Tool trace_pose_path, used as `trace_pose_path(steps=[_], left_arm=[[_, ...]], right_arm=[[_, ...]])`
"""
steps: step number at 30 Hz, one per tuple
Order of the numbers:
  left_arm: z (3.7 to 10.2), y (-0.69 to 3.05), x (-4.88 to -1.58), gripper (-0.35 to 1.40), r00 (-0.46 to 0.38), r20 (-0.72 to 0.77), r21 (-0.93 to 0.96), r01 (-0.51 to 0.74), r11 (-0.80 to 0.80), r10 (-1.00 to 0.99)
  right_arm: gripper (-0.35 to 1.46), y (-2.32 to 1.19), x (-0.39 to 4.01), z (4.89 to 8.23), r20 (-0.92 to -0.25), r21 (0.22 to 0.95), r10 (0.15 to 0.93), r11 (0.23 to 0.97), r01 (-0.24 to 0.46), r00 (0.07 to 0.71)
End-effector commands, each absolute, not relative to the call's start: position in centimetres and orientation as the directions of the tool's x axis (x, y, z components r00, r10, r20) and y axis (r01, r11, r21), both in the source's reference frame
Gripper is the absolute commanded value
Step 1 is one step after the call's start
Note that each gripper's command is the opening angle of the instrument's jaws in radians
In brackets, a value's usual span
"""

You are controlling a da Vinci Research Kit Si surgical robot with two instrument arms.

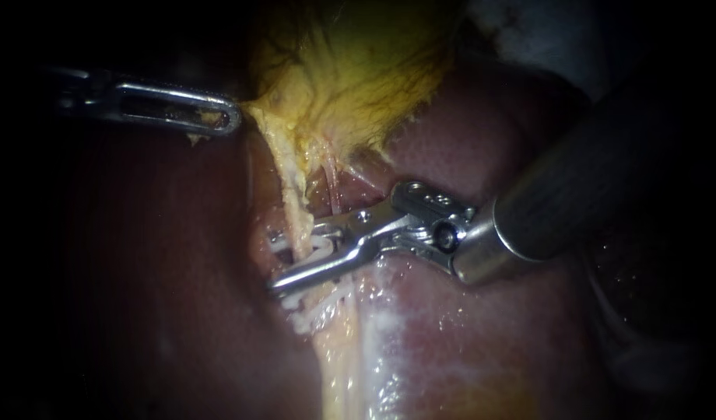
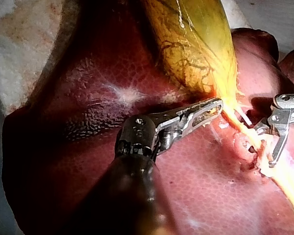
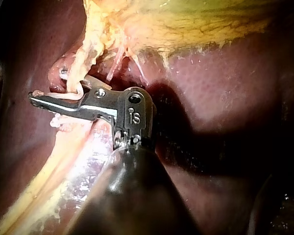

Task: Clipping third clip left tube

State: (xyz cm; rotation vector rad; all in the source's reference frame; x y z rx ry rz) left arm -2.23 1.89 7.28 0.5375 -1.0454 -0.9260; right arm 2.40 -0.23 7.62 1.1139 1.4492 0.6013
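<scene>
**Left tube** (image 1: 289,187): pale yellow strand. Its long axis runs from the gallbladder (image 1: 358,70) neck at the far end toward the near side, slanting slightly right as it comes nearer. It lies on the liver (image 1: 467,155). The thinner, pinkish right tube (image 1: 332,183) lies just beside it.

**Right instrument** (image 1: 296,259): the shaft enters from the right and the tip points left and a little near, so it sits crosswise to the left tube. The jaws stand apart with the tube between them, one jaw over the tube and the other beneath it. They carry a white clip (image 1: 321,247).

**Clip**: gripped between the right instrument's jaws. Its long axis follows the jaws, left to right across the tube, and its mouth faces left. It sits about the tube in the stretch nearer than the point where the two tubes part. In the right wrist view a white curl of it lies against the tube. Whether it is latched cannot be told.

**Near clip** (image 1: 300,319): white, on the same tube, just near of the jaws.

**Left instrument** (image 1: 232,118): enters from the left, far side, with the tip pointing right. Its jaws are clenched on the yellow tissue at the gallbladder neck, where the left tube begins.
</scene>
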Motion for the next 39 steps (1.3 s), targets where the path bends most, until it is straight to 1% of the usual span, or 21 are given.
trace_pose_path(steps=[1,2,3,4,6,8,10,12,20,22,25,27,28,30,31,35,37,39], left_arm=[[7.28,1.89,-2.23,-0.35,0.194,0.491,0.758,0.385,0.526,-0.85],[7.28,1.89,-2.23,-0.35,0.194,0.491,0.758,0.385,0.526,-0.85],[7.28,1.89,-2.23,-0.35,0.194,0.491,0.758,0.385,0.526,-0.85],[7.28,1.89,-2.23,-0.35,0.194,0.491,0.758,0.385,0.526,-0.85],[7.29,1.89,-2.23,-0.35,0.194,0.491,0.758,0.385,0.526,-0.85],[7.29,1.89,-2.23,-0.35,0.194,0.491,0.758,0.385,0.526,-0.85],[7.29,1.89,-2.23,-0.35,0.194,0.491,0.758,0.385,0.526,-0.85],[7.29,1.88,-2.24,-0.35,0.193,0.491,0.758,0.386,0.526,-0.849],[7.31,1.86,-2.25,-0.35,0.192,0.493,0.755,0.39,0.527,-0.849],[7.32,1.86,-2.25,-0.35,0.192,0.493,0.755,0.39,0.527,-0.848],[7.32,1.86,-2.24,-0.35,0.193,0.493,0.755,0.389,0.527,-0.848],[7.32,1.86,-2.24,-0.35,0.192,0.493,0.755,0.389,0.527,-0.848],[7.33,1.86,-2.24,-0.35,0.192,0.493,0.755,0.39,0.527,-0.848],[7.33,1.86,-2.24,-0.35,0.192,0.493,0.755,0.39,0.528,-0.848],[7.33,1.86,-2.24,-0.35,0.192,0.493,0.755,0.39,0.528,-0.848],[7.32,1.85,-2.23,-0.35,0.192,0.493,0.755,0.39,0.528,-0.848],[7.32,1.85,-2.23,-0.35,0.192,0.493,0.755,0.39,0.528,-0.848],[7.32,1.85,-2.23,-0.35,0.193,0.494,0.755,0.39,0.528,-0.848]], right_arm=[[0.52,-0.23,2.38,7.63,-0.456,0.864,0.883,0.41,0.292,0.111],[0.52,-0.23,2.38,7.63,-0.458,0.862,0.881,0.408,0.301,0.12],[0.52,-0.23,2.38,7.64,-0.463,0.857,0.875,0.402,0.322,0.141],[0.52,-0.23,2.38,7.64,-0.468,0.856,0.868,0.399,0.328,0.164],[0.52,-0.22,2.38,7.65,-0.476,0.865,0.853,0.41,0.289,0.216],[0.52,-0.22,2.37,7.67,-0.482,0.871,0.83,0.421,0.251,0.282],[0.52,-0.25,2.35,7.68,-0.485,0.873,0.812,0.432,0.225,0.324],[0.52,-0.27,2.34,7.69,-0.486,0.873,0.807,0.435,0.22,0.335],[0.52,-0.27,2.35,7.67,-0.486,0.874,0.804,0.435,0.218,0.343],[0.52,-0.2,2.43,7.72,-0.484,0.875,0.798,0.437,0.207,0.36],[0.52,-0.09,2.51,7.81,-0.484,0.875,0.778,0.424,0.234,0.401],[0.52,-0.09,2.46,7.9,-0.494,0.869,0.768,0.43,0.243,0.408],[0.52,-0.1,2.43,7.92,-0.497,0.868,0.768,0.436,0.238,0.404],[0.52,-0.15,2.37,7.99,-0.492,0.87,0.782,0.45,0.2,0.383],[0.52,-0.16,2.35,8.02,-0.493,0.87,0.78,0.453,0.197,0.384],[0.52,-0.21,2.23,8.1,-0.497,0.865,0.758,0.474,0.166,0.424],[0.52,-0.2,2.17,8.11,-0.497,0.862,0.751,0.485,0.147,0.435],[0.52,-0.18,2.11,8.11,-0.496,0.861,0.752,0.492,0.131,0.434]])
